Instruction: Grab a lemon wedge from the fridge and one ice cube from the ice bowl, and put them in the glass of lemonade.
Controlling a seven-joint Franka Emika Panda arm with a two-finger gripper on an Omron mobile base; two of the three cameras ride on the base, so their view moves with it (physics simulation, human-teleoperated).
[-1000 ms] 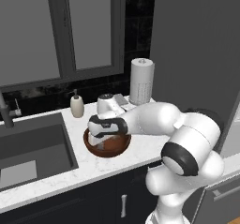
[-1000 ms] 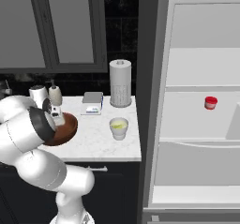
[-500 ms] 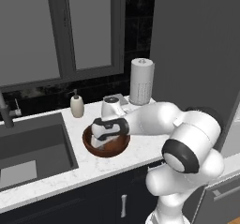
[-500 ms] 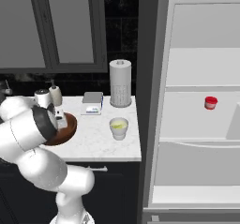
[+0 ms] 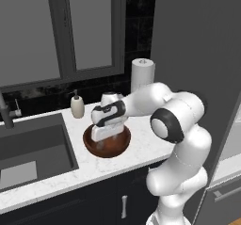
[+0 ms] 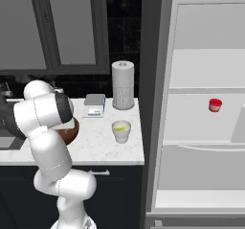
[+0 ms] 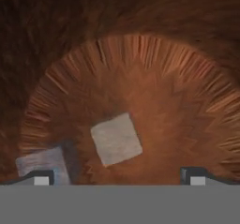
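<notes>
The reddish-brown ice bowl (image 5: pixel 107 151) (image 6: pixel 72 131) (image 7: pixel 140 63) stands on the counter beside the sink. My gripper (image 5: pixel 101 137) (image 7: pixel 119 175) reaches down into it, open, with fingertips (image 7: pixel 41 177) spread wide. A pale ice cube (image 7: pixel 116 138) lies on the bowl's bottom between and just ahead of them, untouched. A second ice cube (image 7: pixel 44 161) sits by the left fingertip. The glass of lemonade (image 6: pixel 121 130) stands at the counter's right end. The fridge (image 6: pixel 201 70) is open, with white shelves. The lemon wedge is out of view.
A paper towel roll (image 5: pixel 142 73) (image 6: pixel 123 85) stands at the back of the counter, a soap bottle (image 5: pixel 77 105) by the sink (image 5: pixel 28 148). A small grey box (image 6: pixel 94 105) lies behind the glass. A red cup (image 6: pixel 215 105) sits on a fridge shelf.
The hand has risen. The bowl, the glass and the fridge have stayed where they were.
</notes>
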